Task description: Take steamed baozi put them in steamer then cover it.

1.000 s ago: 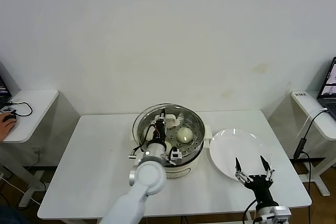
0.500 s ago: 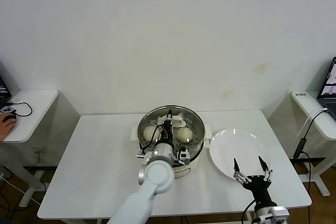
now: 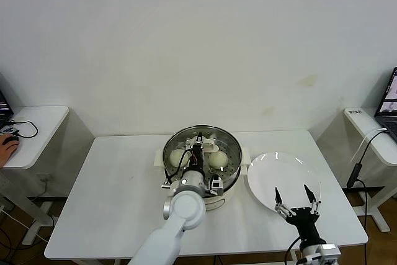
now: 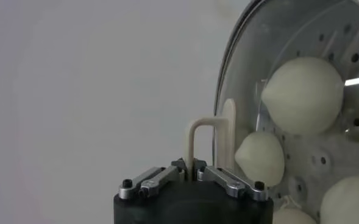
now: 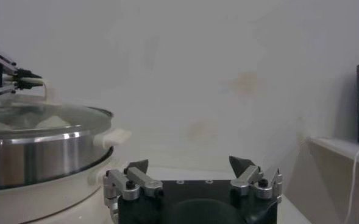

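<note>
The steel steamer [image 3: 231,167] stands on its cream-white base at the table's middle. The clear glass cover [image 3: 205,133] lies over it, rim on rim. Cream-white baozi show through the glass, one on the left [image 3: 177,156] and one on the right [image 3: 218,159]; the left wrist view shows several [image 4: 301,94]. My left gripper [image 3: 198,144] is shut on the cover's cream bar handle [image 4: 194,143] above the pot's centre. My right gripper [image 3: 296,198] is open and empty, low at the front right over the white plate's near edge; the steamer shows close by at the left edge of the right wrist view [image 5: 39,152].
A flat white plate [image 3: 273,169] lies right of the steamer. A side table [image 3: 34,122] stands at the left with a person's hand on a mouse. Another side table [image 3: 375,131] with a laptop and cables stands at the right.
My left gripper carried the cover rightward over the pot and lowered it; it now sits level on the rim. The right gripper barely moved.
</note>
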Robot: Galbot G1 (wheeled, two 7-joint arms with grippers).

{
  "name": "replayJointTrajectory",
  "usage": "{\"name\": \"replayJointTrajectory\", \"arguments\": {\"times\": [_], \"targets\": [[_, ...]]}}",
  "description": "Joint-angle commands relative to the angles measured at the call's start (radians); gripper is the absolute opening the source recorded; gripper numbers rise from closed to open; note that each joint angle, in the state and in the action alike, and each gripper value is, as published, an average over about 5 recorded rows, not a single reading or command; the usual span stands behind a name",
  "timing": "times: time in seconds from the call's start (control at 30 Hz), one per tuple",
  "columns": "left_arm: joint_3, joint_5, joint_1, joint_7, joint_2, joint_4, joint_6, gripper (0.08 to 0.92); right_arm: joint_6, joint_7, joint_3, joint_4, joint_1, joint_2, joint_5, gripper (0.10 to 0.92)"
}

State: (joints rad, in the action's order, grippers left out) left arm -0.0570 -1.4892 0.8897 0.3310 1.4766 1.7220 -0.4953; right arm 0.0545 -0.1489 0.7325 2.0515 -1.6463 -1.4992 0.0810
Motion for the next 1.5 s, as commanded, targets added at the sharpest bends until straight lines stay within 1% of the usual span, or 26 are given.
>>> {"name": "replayJointTrajectory", "arguments": {"times": [0.03,0.17,0.27,0.5,0.73,0.83,0.9,0.97,1.03,1.1,1.17,1.23,1.33,1.4,1.5], "targets": [[0.002,0.012,0.007,-0.004,0.002,0.018,-0.002,0.196,-0.001,-0.001,-0.002,0.001,-0.001,0.000,-0.002,0.823],[0.000,0.024,0.017,-0.007,-0.008,0.061,-0.004,0.308,-0.002,-0.001,-0.006,0.001,-0.001,-0.001,-0.004,0.823],[-0.003,0.037,0.034,-0.007,-0.033,0.108,-0.004,0.394,-0.003,-0.001,-0.007,0.002,-0.002,-0.001,-0.005,0.823],[-0.003,0.082,0.116,-0.024,-0.124,0.253,0.010,0.602,-0.004,-0.001,-0.012,0.003,-0.005,-0.003,-0.010,0.823],[0.044,0.229,0.238,-0.071,-0.231,0.456,0.037,0.788,-0.005,0.001,-0.013,0.006,-0.012,0.005,-0.009,0.822],[0.098,0.391,0.322,-0.131,-0.280,0.557,0.055,0.818,-0.005,0.001,-0.009,0.008,-0.019,0.019,-0.003,0.823],[0.145,0.542,0.396,-0.211,-0.299,0.610,0.082,0.821,-0.004,0.002,-0.008,0.008,-0.025,0.031,0.006,0.823],[0.215,0.746,0.487,-0.302,-0.299,0.632,0.156,0.822,-0.001,0.002,-0.007,0.008,-0.034,0.049,0.019,0.823],[0.317,0.963,0.574,-0.367,-0.282,0.633,0.267,0.823,0.001,0.001,-0.007,0.008,-0.045,0.071,0.038,0.822],[0.429,1.166,0.641,-0.421,-0.247,0.627,0.369,0.823,0.004,-0.002,-0.007,0.009,-0.059,0.095,0.059,0.823],[0.508,1.315,0.687,-0.480,-0.217,0.627,0.401,0.823,0.007,-0.004,-0.007,0.012,-0.071,0.117,0.073,0.823],[0.563,1.452,0.730,-0.539,-0.199,0.637,0.407,0.823,0.012,-0.004,-0.008,0.018,-0.081,0.135,0.075,0.823],[0.664,1.636,0.799,-0.574,-0.183,0.635,0.432,0.823,0.009,-0.004,-0.018,0.027,-0.084,0.143,0.063,0.823],[0.739,1.724,0.843,-0.569,-0.185,0.613,0.465,0.823,0.002,-0.004,-0.030,0.028,-0.083,0.136,0.051,0.823],[0.835,1.789,0.891,-0.569,-0.194,0.555,0.514,0.823,-0.002,-0.004,-0.047,0.018,-0.090,0.127,0.032,0.823]]}}
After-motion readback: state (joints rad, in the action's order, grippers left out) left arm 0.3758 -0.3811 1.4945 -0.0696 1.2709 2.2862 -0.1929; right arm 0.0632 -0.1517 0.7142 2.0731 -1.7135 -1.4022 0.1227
